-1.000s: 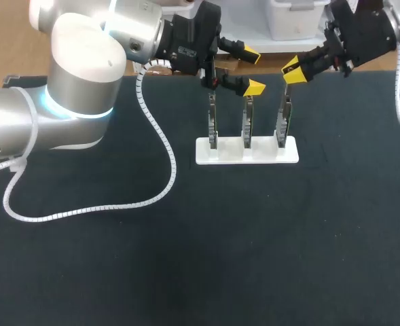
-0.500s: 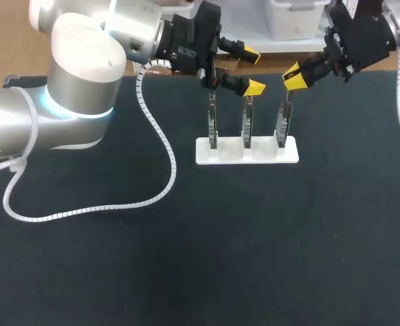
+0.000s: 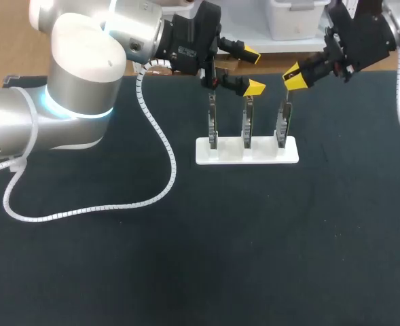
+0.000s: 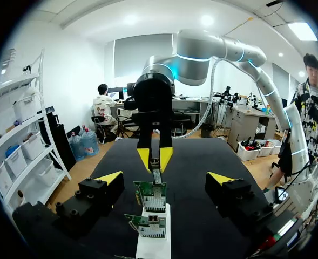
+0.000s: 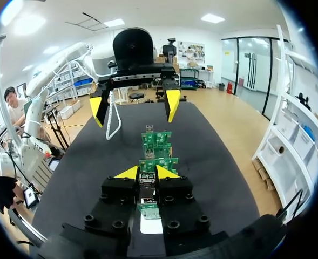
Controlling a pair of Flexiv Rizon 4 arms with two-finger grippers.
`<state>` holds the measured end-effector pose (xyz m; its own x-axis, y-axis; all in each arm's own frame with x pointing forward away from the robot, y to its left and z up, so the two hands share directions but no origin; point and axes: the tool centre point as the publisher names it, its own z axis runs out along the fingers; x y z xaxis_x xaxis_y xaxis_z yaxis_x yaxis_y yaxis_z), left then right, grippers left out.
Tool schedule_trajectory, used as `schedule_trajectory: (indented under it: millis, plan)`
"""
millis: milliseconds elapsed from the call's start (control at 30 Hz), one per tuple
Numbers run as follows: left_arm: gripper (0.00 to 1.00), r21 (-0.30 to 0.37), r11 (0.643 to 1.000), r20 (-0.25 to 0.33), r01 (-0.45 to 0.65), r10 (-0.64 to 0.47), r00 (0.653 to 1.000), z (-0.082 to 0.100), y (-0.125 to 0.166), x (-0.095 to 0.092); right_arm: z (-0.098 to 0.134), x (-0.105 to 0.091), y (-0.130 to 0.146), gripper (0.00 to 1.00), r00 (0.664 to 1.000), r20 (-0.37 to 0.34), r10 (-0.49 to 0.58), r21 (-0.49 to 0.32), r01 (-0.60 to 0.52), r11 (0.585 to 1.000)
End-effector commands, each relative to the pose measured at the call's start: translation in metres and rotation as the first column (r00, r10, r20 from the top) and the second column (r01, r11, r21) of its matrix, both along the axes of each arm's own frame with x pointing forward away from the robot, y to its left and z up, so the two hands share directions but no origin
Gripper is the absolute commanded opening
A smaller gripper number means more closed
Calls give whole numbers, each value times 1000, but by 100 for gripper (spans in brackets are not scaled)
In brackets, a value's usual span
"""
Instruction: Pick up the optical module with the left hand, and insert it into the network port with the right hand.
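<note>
A white base (image 3: 247, 155) holds three upright green port boards (image 3: 247, 125) in a row. My right gripper (image 3: 295, 73) hovers just above the rightmost board (image 3: 282, 122) and is shut on the small metal optical module (image 5: 148, 182), which sits between its fingers and points down at that board (image 5: 157, 163). My left gripper (image 3: 254, 70) is open at the far side of the row, above the middle board. In the left wrist view its fingers (image 4: 110, 179) straddle the line of boards (image 4: 154, 195), and the right gripper (image 4: 154, 157) with the module (image 4: 156, 163) is ahead.
The dark table mat (image 3: 254, 244) spreads bare in front of the base. A white spiral cable (image 3: 155, 136) from my left arm trails across the mat's left half. The mat's far edge lies just behind the boards.
The right wrist tilted slightly over the rightmost board a second ago and has since held still. The left arm has not moved.
</note>
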<state>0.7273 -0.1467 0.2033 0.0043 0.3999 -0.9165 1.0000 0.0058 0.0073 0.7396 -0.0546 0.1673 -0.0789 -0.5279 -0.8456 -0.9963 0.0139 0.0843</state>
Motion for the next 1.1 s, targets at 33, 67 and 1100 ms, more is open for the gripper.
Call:
schedule_trajectory:
  millis: [33,67,1100]
  plan:
    - [100,2,1000,0,-4,4,1000,0,0,-1,-4,-1,-1,0,1000,-3,1,0,-1,1000]
    - [100,2,1000,0,-4,4,1000,0,0,-1,-5,-1,-1,0,1000,-3,1,0,-1,1000]
    - [100,2,1000,0,-4,4,1000,0,0,-1,2,1,1,0,999,22,32,1,-32,999]
